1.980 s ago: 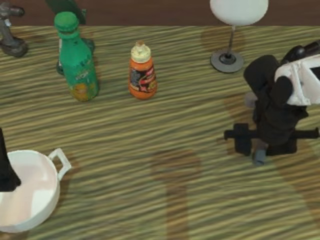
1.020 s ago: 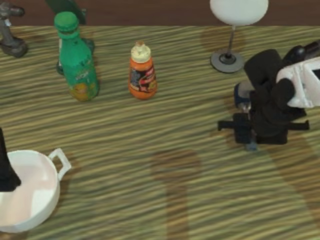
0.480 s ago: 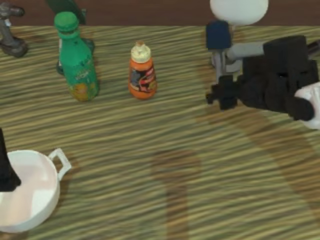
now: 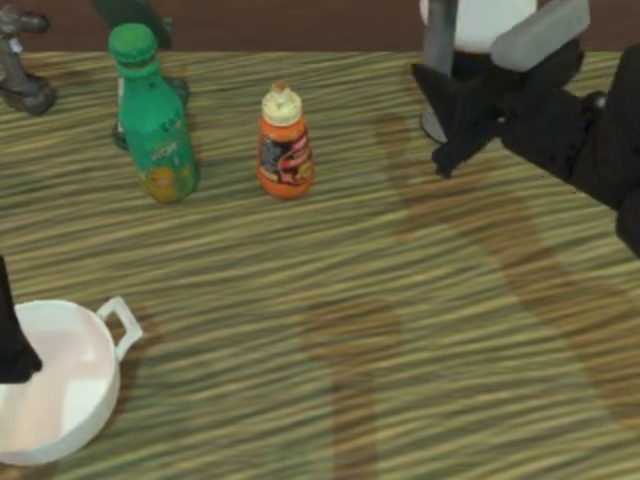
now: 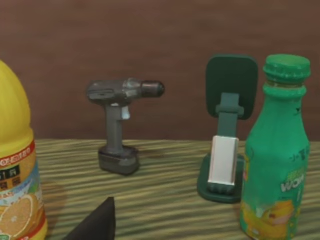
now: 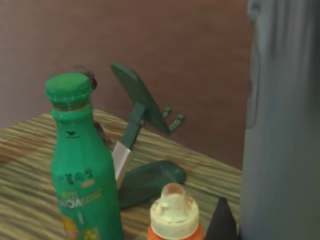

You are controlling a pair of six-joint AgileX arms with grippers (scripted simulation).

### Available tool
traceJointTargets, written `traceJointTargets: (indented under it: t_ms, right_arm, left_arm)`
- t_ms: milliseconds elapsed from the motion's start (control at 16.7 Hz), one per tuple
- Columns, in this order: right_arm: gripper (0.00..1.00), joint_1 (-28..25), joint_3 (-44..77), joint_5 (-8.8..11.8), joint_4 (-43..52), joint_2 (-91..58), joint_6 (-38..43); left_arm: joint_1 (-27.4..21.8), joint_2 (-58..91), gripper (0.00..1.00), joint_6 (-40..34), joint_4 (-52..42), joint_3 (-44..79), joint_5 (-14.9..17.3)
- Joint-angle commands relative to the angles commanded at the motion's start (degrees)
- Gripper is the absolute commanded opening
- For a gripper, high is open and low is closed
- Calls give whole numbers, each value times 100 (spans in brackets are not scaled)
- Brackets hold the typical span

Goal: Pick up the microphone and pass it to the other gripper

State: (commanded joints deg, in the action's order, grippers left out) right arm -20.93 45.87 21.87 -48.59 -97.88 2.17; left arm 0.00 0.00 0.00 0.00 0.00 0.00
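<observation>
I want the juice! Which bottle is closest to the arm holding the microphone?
The orange bottle with the cream cap. It stands nearer the right gripper, which holds the microphone, than the taller green bottle farther to the left.

Simulated tabletop: striped table (image 4: 300,400), plain brown wall.

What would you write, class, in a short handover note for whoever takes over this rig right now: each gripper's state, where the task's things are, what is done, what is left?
Right gripper: raised at the table's far right, shut on the microphone; its grey handle fills the right wrist view.
Left gripper: parked at the table's left edge over the white pot, fingers not readable.
Done: microphone picked up, off the table.
Left: bring the grippers together, left takes the microphone, right releases.
Bystanders: green bottle, orange bottle.
</observation>
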Motion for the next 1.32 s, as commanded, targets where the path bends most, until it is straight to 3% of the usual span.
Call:
traceJointTargets:
  t_ms: [180, 480, 600, 960, 1080, 1320]
  right_arm:
    - [0, 6, -92, 121, -312, 163, -118]
    - [0, -31, -68, 95, -299, 148, -102]
    - [0, -224, -99, -111, -298, 196, -93]
    - [0, -1364, -290, -1179, -265, 511, 5]
    - [0, -1503, -307, -1318, -270, 579, 15]
    - [0, -1487, -290, -1300, -271, 559, 23]
  left_arm:
    - [0, 0, 100, 0, 0, 0, 0]
    - [0, 0, 100, 0, 0, 0, 0]
    - [0, 0, 100, 0, 0, 0, 0]
    - [0, 0, 100, 0, 0, 0, 0]
    - [0, 0, 100, 0, 0, 0, 0]
    - [0, 0, 100, 0, 0, 0, 0]
